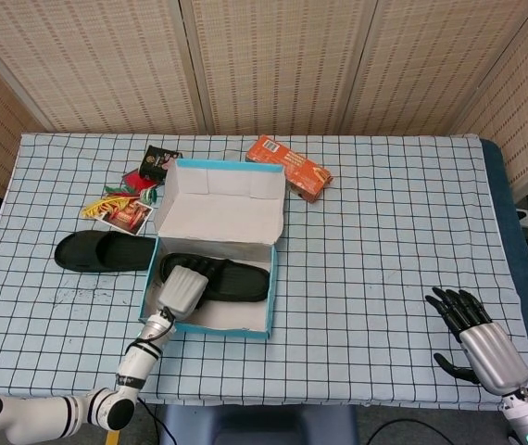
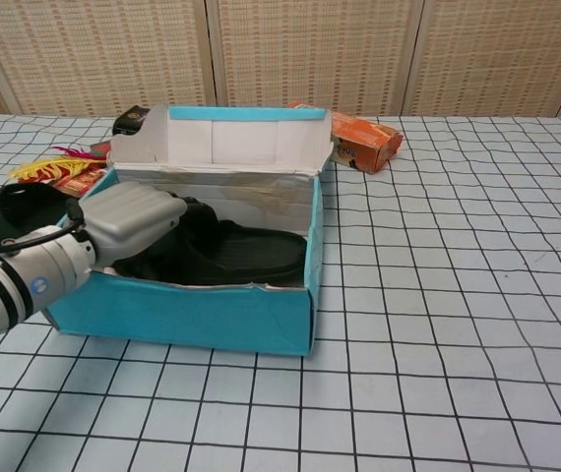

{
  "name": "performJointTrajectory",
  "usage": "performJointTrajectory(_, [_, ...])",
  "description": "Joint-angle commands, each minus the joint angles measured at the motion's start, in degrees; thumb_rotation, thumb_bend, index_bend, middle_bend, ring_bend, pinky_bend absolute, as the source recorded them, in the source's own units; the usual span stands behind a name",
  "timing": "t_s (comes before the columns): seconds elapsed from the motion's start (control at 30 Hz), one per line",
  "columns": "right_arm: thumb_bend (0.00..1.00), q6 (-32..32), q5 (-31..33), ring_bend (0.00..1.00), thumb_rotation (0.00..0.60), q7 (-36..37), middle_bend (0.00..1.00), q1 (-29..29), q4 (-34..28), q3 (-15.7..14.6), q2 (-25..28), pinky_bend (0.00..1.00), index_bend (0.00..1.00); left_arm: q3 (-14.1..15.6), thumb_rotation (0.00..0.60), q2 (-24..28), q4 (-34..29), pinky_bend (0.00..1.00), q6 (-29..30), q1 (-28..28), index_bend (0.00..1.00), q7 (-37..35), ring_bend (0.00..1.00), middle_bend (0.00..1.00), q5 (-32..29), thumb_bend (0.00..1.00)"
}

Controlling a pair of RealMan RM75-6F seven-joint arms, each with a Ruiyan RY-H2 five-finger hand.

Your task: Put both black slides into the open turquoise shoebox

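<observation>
Fingers on the left hand (image 1: pixel 182 289) are curled down over the near-left end of the slide in the box, so it's gripping that one; you can see the same hand (image 2: pixel 131 218) from the chest view, reaching in over the box's left wall with the fingertips buried against the black rubber. Fingers on the right hand (image 1: pixel 479 336) are spread apart and holding nothing, just sitting way over at the near right of the table, well away from everything. Biggest thing going on is the table (image 1: pixel 394 232) itself, covered in a white cloth with a dark grid. Next up is the shoebox (image 1: pixel 267 298), turquoise outside, pale cardboard inside, sitting left of centre with its lid (image 1: pixel 218 209) flipped up and leaning back on the far side. Inside it lies one slide (image 1: pixel 227 278), flat on the floor of the box, running left to right, its heel end close to the right wall. The other slide (image 1: pixel 102 251) is still out on the cloth, just left of the box, lying flat with its long side running left-right too; whether it actually touches the box I can't tell. Beyond the box on the far right there's an orange carton (image 1: pixel 289 167) lying at an angle, near the lid's corner. Far left of the lid is a small dark packet (image 1: pixel 158 160), and a little pile of red and yellow wrappers (image 1: pixel 123 202) sits between that and the loose slide.
</observation>
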Motion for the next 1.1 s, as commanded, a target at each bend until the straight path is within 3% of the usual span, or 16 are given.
performJointTrajectory(0.03, [0.17,0.0,0.0,0.00,0.600,0.1,0.00,0.0,0.0,0.0,0.0,0.00,0.00,0.3,0.600,-0.8,0.6,0.76,-0.4,-0.2,0.81,-0.1,0.88,0.93,0.3,0.68])
performJointTrajectory(0.13, [0.17,0.0,0.1,0.00,0.600,0.3,0.00,0.1,0.1,0.1,0.1,0.00,0.00,0.1,0.600,-1.3,0.6,0.71,-0.1,-0.2,0.77,-1.7,0.86,0.89,1.4,0.65])
performJointTrajectory(0.23, [0.17,0.1,0.1,0.00,0.600,0.4,0.00,0.0,0.2,0.1,0.1,0.00,0.00,0.4,0.600,-1.0,0.4,0.60,-0.3,-0.1,0.57,-4.1,0.75,0.77,3.3,0.59])
performJointTrajectory(0.3, [0.17,0.0,0.1,0.00,0.600,0.4,0.00,0.1,0.1,0.0,0.1,0.00,0.00,0.4,0.600,-0.4,-0.2,0.54,-1.4,-0.2,0.34,-5.9,0.59,0.59,3.4,0.56])
performJointTrajectory(0.37, [0.17,0.1,0.1,0.00,0.600,0.4,0.00,0.0,0.1,0.0,0.1,0.00,0.00,0.3,0.600,0.5,-1.0,0.48,-2.4,-0.2,0.07,-8.3,0.35,0.33,4.1,0.53])
performJointTrajectory(0.43, [0.17,0.2,0.1,0.00,0.600,0.4,0.00,0.0,0.0,0.0,0.2,0.00,0.00,0.0,0.600,1.5,-2.1,0.42,-2.8,-0.1,0.00,-11.8,0.19,0.15,5.3,0.50])
performJointTrajectory(0.47, [0.17,0.3,0.1,0.00,0.600,0.3,0.00,0.0,0.0,0.0,0.1,0.00,0.00,0.0,0.600,1.9,-2.6,0.38,-3.0,0.0,0.00,-13.3,0.09,0.06,5.8,0.48])
performJointTrajectory(0.57, [0.17,0.3,0.0,0.00,0.600,0.2,0.00,-0.1,0.0,0.0,0.1,0.00,0.00,-0.1,0.600,3.0,-3.7,0.31,-2.9,0.1,0.00,-17.1,0.00,0.00,8.0,0.46])
performJointTrajectory(0.9, [0.17,0.7,-0.3,0.00,0.600,0.4,0.00,-0.2,-0.1,-0.1,0.3,0.00,0.00,-0.4,0.600,3.9,-6.4,0.25,-2.1,0.4,0.00,-24.4,0.00,0.00,12.3,0.43])
performJointTrajectory(1.1, [0.17,1.0,-0.6,0.00,0.600,0.9,0.00,-0.2,0.0,-0.2,0.5,0.00,0.00,-2.3,0.600,6.9,-11.0,0.21,0.8,0.7,0.00,-31.0,0.00,0.00,16.4,0.43])
